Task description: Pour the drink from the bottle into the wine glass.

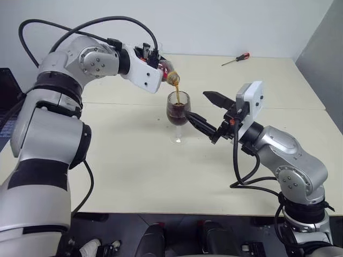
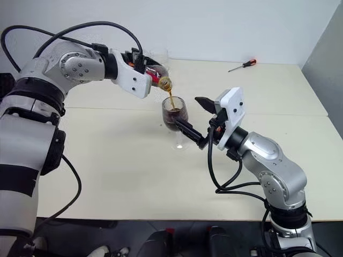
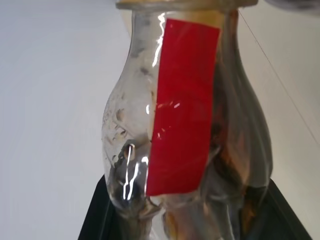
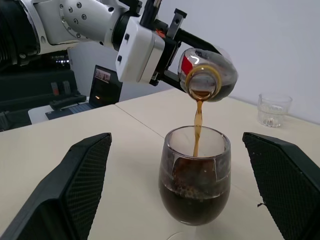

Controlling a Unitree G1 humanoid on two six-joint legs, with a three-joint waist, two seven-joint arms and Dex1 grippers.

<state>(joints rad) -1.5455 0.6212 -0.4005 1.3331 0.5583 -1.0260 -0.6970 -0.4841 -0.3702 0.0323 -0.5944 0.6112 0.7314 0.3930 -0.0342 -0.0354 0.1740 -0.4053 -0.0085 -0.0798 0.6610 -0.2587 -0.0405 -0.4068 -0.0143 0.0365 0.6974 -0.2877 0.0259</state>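
- Left gripper [image 4: 167, 37] raised above the middle of the table [image 1: 134, 176], forearm reaching in from the left side, wrist bent down.
- Jaws clamped on the bottle [image 4: 207, 75]; bottle tipped past level, mouth lowest, directly over the wine glass [image 4: 195, 175].
- From the left wrist, black fingers [image 3: 95, 215] pressed against the clear body either side of the red strip [image 3: 182, 107].
- Thin stream of the drink [image 4: 197, 125] falling from the bottle's mouth into the bowl; bowl roughly half full, dark brown, bubbles at the surface.
- Wine glass upright on its foot near the table's centre, just on the near side of the seam between the two tabletops.
- Right gripper [image 1: 203, 110] level with the bowl, reaching in from the right edge side, pointing slightly upward.
- Jaws spread wide, one finger on each side of the bowl; near fingertip [image 1: 192, 116] looks to be against the glass, contact uncertain, far one clear of it.
- Cream tabletop, white wall behind the far edge, grey panel past the right edge.
- Red-handled screwdriver [image 1: 236, 59] near the far right corner.
- Short clear tumbler [image 4: 273, 110] near the far edge.
- Laptop [image 4: 102, 85] beyond the left edge.
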